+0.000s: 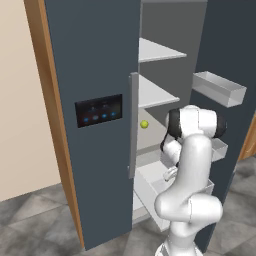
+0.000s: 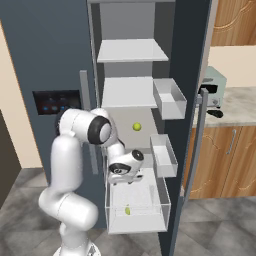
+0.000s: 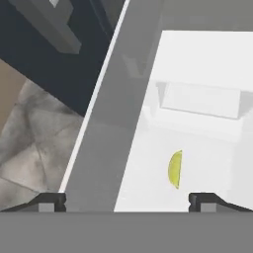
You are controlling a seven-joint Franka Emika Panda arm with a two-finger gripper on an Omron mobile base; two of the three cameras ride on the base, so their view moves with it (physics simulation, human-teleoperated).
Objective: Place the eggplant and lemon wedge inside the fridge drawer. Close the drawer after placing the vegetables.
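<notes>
The fridge drawer [image 2: 137, 226] stands pulled out at the bottom of the open fridge, a white box with see-through walls. The lemon wedge [image 2: 127, 210] lies on the drawer floor near the front; in the hand view the lemon wedge [image 3: 175, 169] is a yellow-green crescent on the white floor, right of the drawer's side wall [image 3: 106, 148]. My gripper [image 2: 122, 181] hangs over the back half of the drawer, pointing down. Its fingertips [image 3: 49, 201] stand far apart, open, with nothing between them. The eggplant is on the counter by the toaster. The arm partly covers the drawer [image 1: 145, 186].
A round yellow-green ball [image 2: 136, 127] sits on the shelf above the drawer. Two translucent door bins [image 2: 170, 97] [image 2: 164, 155] jut from the open right door close to the arm. The shut left door with its panel [image 1: 98, 110] flanks the drawer. A toaster [image 2: 212, 87] stands on the counter.
</notes>
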